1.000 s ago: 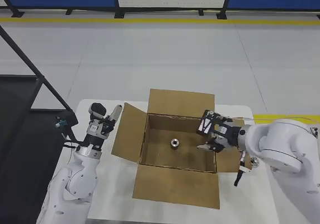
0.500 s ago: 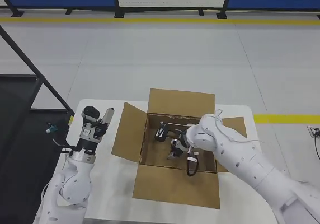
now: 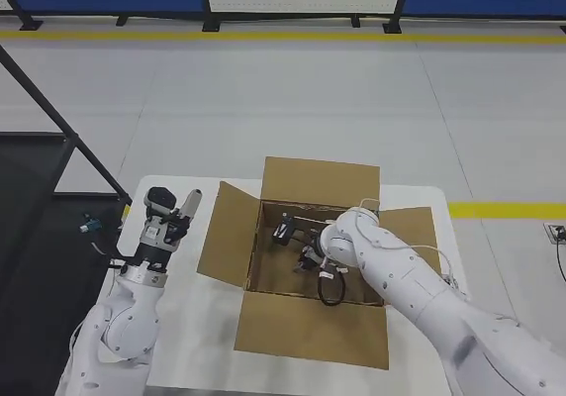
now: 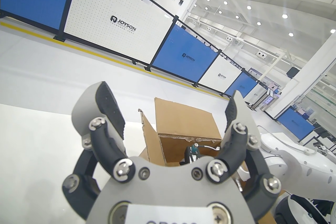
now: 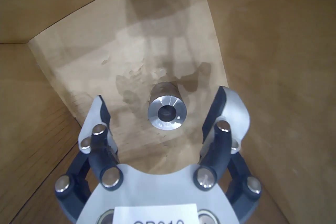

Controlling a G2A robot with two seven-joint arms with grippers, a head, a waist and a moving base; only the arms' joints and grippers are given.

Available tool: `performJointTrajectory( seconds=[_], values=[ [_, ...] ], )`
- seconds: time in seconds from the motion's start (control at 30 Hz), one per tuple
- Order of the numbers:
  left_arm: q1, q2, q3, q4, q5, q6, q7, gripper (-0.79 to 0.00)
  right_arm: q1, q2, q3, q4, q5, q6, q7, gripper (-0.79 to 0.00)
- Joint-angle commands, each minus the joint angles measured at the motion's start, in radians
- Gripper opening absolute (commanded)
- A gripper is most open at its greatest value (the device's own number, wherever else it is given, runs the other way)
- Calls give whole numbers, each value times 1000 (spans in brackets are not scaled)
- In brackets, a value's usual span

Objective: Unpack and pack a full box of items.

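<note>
An open cardboard box (image 3: 308,327) stands on the white table (image 3: 209,327), flaps spread. On its floor stands a small metal cylinder (image 5: 166,111) with a bore in its upper face. My right gripper (image 5: 160,109) is down inside the box, open, one finger on each side of the cylinder and not touching it. From above, the right arm (image 3: 362,259) bends over the box's right side, and its wrist covers the cylinder. My left gripper (image 4: 172,107) is open and holds nothing, raised over the table's left end (image 3: 169,213), with the box (image 4: 183,130) beyond it.
The box walls (image 5: 275,51) close in around the right gripper. A black frame (image 3: 55,158) and a dark surface stand to the left of the table. Bare tabletop lies between the left arm and the box's left flap (image 3: 226,238).
The right arm swung from the box's right side over the box and lowered its gripper inside, around the cylinder. The left arm shifted slightly to the left.
</note>
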Motion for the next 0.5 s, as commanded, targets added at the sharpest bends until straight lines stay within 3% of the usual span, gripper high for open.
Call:
performJointTrajectory(
  seconds=[0.0, 0.27, 0.47],
  values=[
    [5, 1, -5, -4, 0, 0, -2, 0, 3, -16, -2, 35, -1, -10, -4, -785],
    [6, 1, -6, -12, 1, 2, -9, 0, 40, -57, 8, 133, -10, -58, -30, -785],
    [-24, -1, 18, 11, -4, -10, -31, 0, 101, -31, 52, 136, 16, -242, -28, -785]
  ],
)
